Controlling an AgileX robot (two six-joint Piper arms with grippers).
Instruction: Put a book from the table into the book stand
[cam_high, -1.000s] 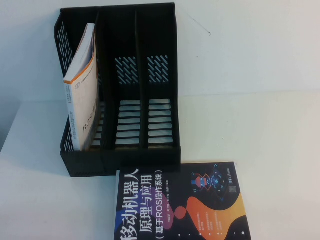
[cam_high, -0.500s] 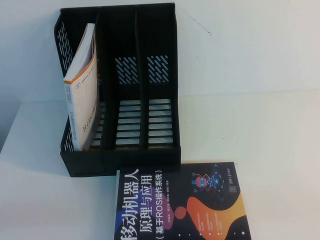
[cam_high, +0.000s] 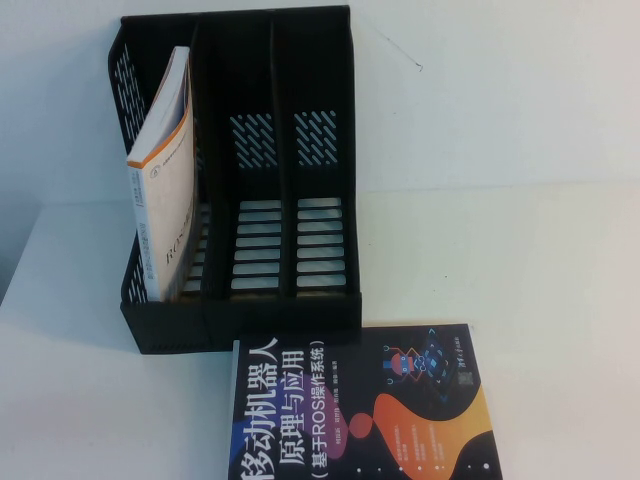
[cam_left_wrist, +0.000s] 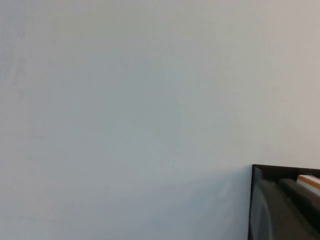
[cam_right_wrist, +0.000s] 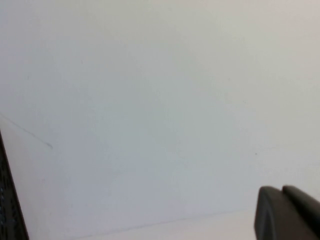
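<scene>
Nothing moved; left hand shut, partly seen; right hand empty.

Left end effector is partly in sight, closed; right end effector shows only a dark tip.

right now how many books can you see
2. The white-and-orange book stands leaning in the left compartment of the book stand. The black book lies flat on the table in front of the stand, partly cut off by the picture's lower edge. No others show.

High view down; wrists wallward
</scene>
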